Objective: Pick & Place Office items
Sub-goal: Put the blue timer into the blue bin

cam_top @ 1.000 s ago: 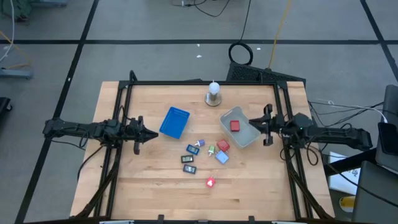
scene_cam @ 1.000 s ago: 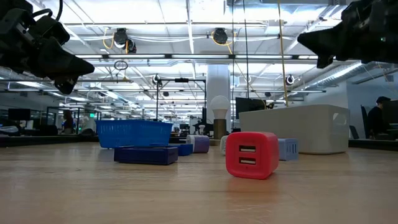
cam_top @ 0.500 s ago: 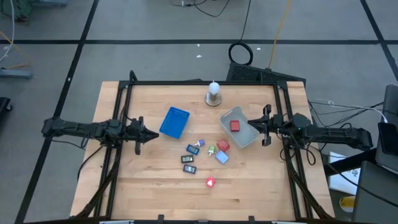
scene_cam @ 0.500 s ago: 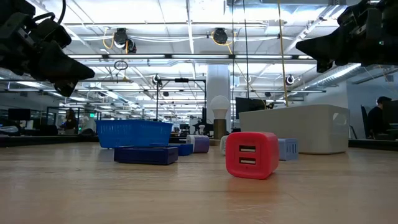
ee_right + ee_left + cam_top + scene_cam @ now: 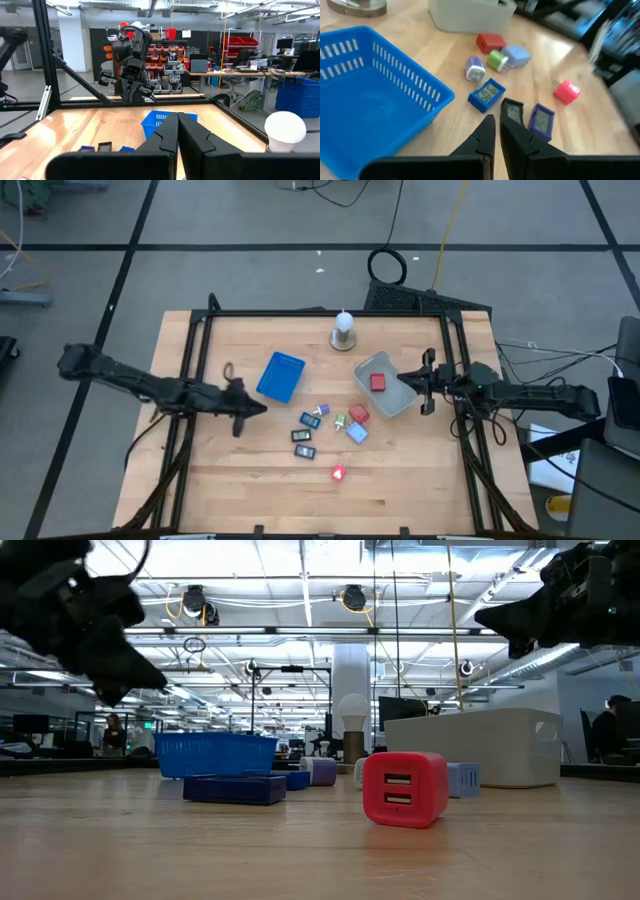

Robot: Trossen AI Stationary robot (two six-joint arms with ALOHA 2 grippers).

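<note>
Reaching toward the item cluster: this is judged to be the step in hand, no piece being gripped yet.

Left gripper [image 5: 243, 411]: held above the table between the blue mesh basket [image 5: 281, 376] and the scattered items; in the left wrist view its fingers are seen nearly together, only a thin slit between them, and nothing is held.

Right gripper [image 5: 427, 383]: parked at the far edge of the clear grey tray [image 5: 398, 402]; fingers are seen closed together and empty in the right wrist view.

Office items, location: loose on the wood between basket and tray. Noted are a blue clock block [image 5: 486, 93], a dark rectangular piece [image 5: 511, 110], a purple-edged piece [image 5: 541, 121], a pink-red charger block [image 5: 566, 91], a green bit [image 5: 496, 59], a purple-white bit [image 5: 475, 69], a pale blue block [image 5: 516, 54] and a red block [image 5: 489, 41]. One red block [image 5: 378, 382] is already lying in the tray.

Nearest candidates: the blue clock block and the dark piece, just ahead of the fingertips.

Recommended approach: the fingers are to be spread before descent (they are too close together now to straddle anything), and one piece chosen.

Alignment: the jaws are best set across the short side of the chosen piece.

Risk: neighbouring pieces lie near each other, so a wide or skewed descent may nudge them.

Basket rim: to be cleared during the reach.
</note>
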